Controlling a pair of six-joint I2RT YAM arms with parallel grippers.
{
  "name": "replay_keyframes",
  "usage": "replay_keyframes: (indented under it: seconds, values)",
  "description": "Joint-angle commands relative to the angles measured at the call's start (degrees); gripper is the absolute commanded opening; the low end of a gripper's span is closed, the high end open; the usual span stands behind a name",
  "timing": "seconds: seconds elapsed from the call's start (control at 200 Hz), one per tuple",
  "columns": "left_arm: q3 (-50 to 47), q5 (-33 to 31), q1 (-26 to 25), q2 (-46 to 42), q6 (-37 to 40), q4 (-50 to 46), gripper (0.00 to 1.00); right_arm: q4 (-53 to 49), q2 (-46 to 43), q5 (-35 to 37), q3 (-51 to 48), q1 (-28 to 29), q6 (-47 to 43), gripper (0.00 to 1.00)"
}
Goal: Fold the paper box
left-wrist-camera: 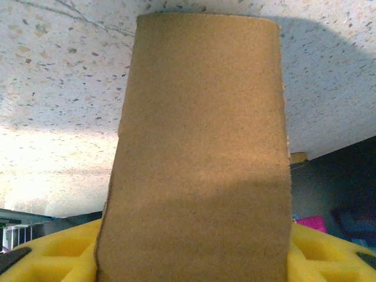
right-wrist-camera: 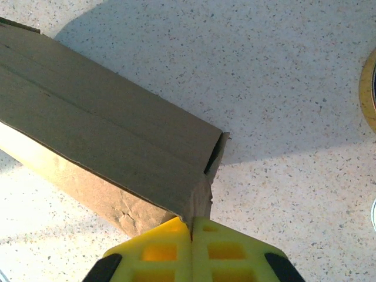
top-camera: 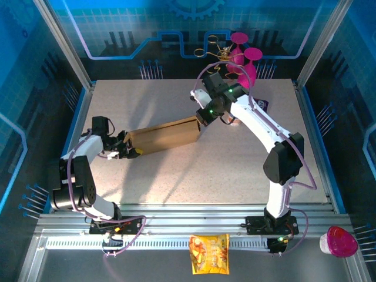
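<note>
Where the paper box [top-camera: 164, 136] lay: on its side on the left half of the surface [top-camera: 247, 170], a long brown carton stretched between the two hands.
Left hand [top-camera: 130, 148]: at the box's left end; its yellow fingers [left-wrist-camera: 53, 255] stood on either side of the cardboard, and whether they pressed on it could not be told.
Right hand [top-camera: 202, 117]: at the box's right end, clenched, the yellow fingertips [right-wrist-camera: 176, 235] meeting right at the carton's bottom corner; whether any cardboard was nipped between them could not be told.
Box end: one flap stood slightly ajar at the right end.
Surface: pale speckled stone look, brightly lit at the left.
Near edge: an orange snack packet [top-camera: 210, 254] and a pink-lidded cup [top-camera: 339, 241] lay beyond the rails.
Room: blue walls printed with circuit lines, aluminium posts at the corners, a magenta object [top-camera: 244, 59] at the far side.
</note>
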Motion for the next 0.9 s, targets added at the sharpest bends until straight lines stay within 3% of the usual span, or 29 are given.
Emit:
replay_keyframes:
  seconds: [0.0,0.12,0.23,0.56,0.896]
  values:
    - [-0.04,-2.87,1.07,2.03,0.64,0.68,0.59,-1.72,0.34,0.54,1.36,0.87,1.10,0.05]
    - [-0.27,-1.70,1.62,2.60,0.91,1.99,0.68,-2.92,0.76,1.84,2.66,0.91,3.94,0.01]
    - [-0.37,-0.92,2.29,3.23,1.31,2.81,0.70,-6.21,2.29,2.01,5.46,0.98,7.08,0.00]
    - [0.37,-0.48,2.37,4.63,0.94,4.94,0.54,-8.57,3.53,1.36,6.95,2.89,11.87,0.00]
    - [0.98,-0.26,2.39,5.00,0.11,5.24,0.46,-7.44,2.23,0.09,5.31,3.06,16.76,0.00]
